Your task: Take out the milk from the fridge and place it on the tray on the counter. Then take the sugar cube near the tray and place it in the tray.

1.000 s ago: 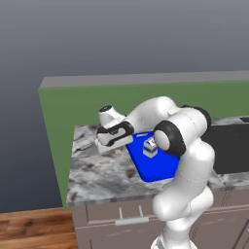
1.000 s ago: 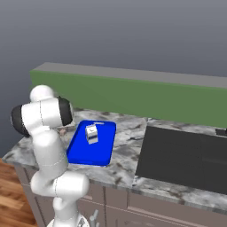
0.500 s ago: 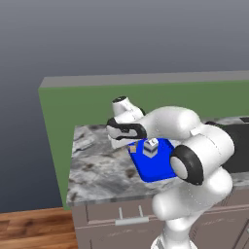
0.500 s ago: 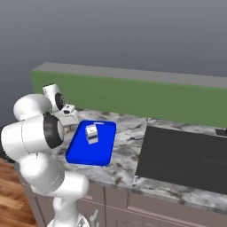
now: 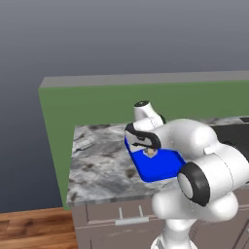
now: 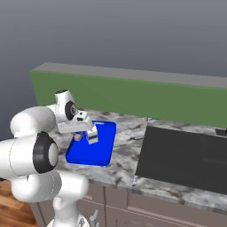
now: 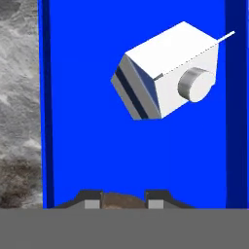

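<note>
The blue tray (image 6: 88,155) lies on the marbled counter (image 6: 128,133). On the tray stands the milk (image 6: 92,135), a small white carton with blue stripes and a round cap (image 7: 165,78). My gripper (image 6: 80,135) hangs over the near left part of the tray, shut on the tan sugar cube (image 6: 78,137). In the hand view the cube (image 7: 124,200) shows brown between my two fingertips (image 7: 92,201), above the tray's blue floor (image 7: 136,160), with the milk farther along. From the left base the cube (image 5: 151,152) shows under my hand, over the tray (image 5: 160,168).
A dark cooktop (image 6: 181,159) is set into the counter right of the tray. A green wall (image 6: 133,95) runs behind the counter. Bare marbled counter (image 5: 97,160) lies left of the tray. Cabinet fronts with metal handles (image 5: 131,221) sit below.
My arm has swung right from the counter beside the tray to above the tray, carrying the sugar cube. The milk has stayed in place on the tray.
</note>
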You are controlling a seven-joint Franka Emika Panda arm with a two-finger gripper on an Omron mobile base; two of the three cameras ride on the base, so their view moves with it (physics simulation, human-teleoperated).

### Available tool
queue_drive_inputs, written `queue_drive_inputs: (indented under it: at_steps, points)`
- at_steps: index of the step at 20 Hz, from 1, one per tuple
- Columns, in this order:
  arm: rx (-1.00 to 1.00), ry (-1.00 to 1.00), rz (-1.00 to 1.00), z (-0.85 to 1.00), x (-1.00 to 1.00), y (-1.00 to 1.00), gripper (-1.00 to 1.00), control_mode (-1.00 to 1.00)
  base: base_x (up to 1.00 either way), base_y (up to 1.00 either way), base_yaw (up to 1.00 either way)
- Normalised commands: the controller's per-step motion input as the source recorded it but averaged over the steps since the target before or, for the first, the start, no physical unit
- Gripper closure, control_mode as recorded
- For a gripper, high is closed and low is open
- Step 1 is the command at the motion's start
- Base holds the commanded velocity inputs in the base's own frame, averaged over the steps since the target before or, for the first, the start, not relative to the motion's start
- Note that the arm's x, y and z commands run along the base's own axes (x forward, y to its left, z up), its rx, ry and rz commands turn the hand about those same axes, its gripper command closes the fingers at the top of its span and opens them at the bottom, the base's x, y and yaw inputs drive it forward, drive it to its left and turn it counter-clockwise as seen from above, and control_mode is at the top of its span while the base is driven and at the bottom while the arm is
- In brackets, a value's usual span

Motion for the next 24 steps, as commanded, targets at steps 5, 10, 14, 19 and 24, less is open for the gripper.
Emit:
queue_drive_inputs:
  at_steps: [5, 10, 14, 19, 24]
  points:
    - [-0.03, 0.00, 0.00, -0.20, 0.00, 0.00, 1.00, -1.00, 0.00, 0.00, 0.00]
    - [0.00, 0.04, 0.00, -0.34, 0.00, -0.03, 1.00, -1.00, 0.00, 0.00, 0.00]
    - [0.00, 0.01, 0.02, -0.31, 0.00, -0.15, 1.00, -1.00, 0.00, 0.00, 0.00]
    - [0.00, 0.00, 0.03, -0.18, 0.00, -0.11, 1.00, -1.00, 0.00, 0.00, 0.00]
    - [0.00, 0.01, 0.01, -0.20, 0.00, -0.05, 1.00, -1.00, 0.00, 0.00, 0.00]
